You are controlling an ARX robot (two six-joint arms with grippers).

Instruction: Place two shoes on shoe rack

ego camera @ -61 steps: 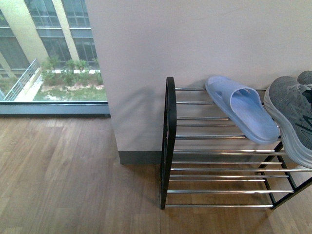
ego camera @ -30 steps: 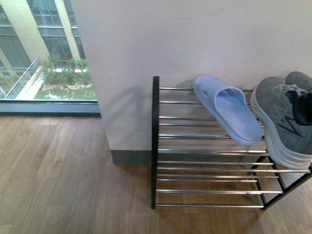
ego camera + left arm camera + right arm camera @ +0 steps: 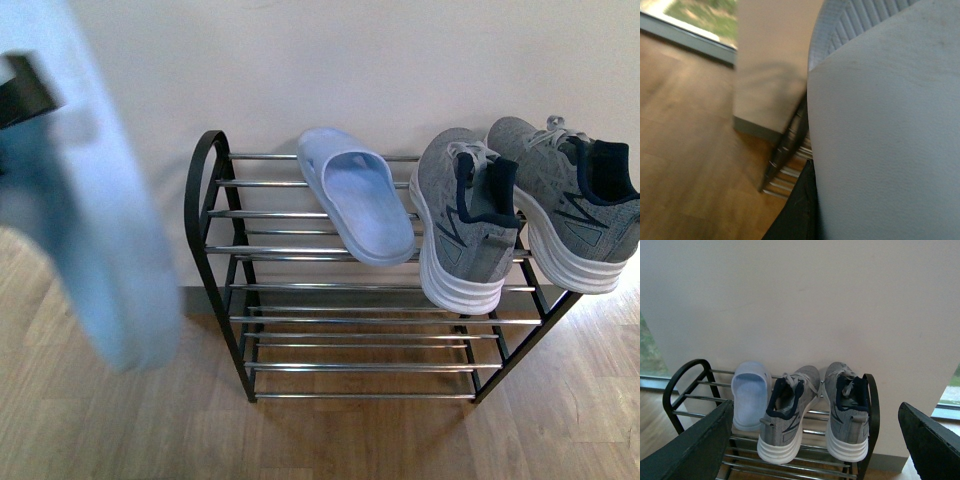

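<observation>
Wood-plank flooring (image 3: 350,440) and a plain pale wall (image 3: 400,60) frame the scene in the front view, with the shoe rack (image 3: 205,250) standing against the wall across the middle of the frame. Both grey sneakers rest on its top shelf, toes toward the wall: one sneaker (image 3: 465,215) right of centre, the other sneaker (image 3: 570,200) at the right edge, just beside it. A light blue slipper (image 3: 355,195) lies on the same shelf, left of the pair. At the left edge a second, blurred light blue slipper (image 3: 90,210) looms close to the camera; the left wrist view is filled with its pale sole, and the left gripper clamps it. In the right wrist view the right gripper (image 3: 815,445) has its dark fingers (image 3: 690,447) spread wide apart, holding nothing
</observation>
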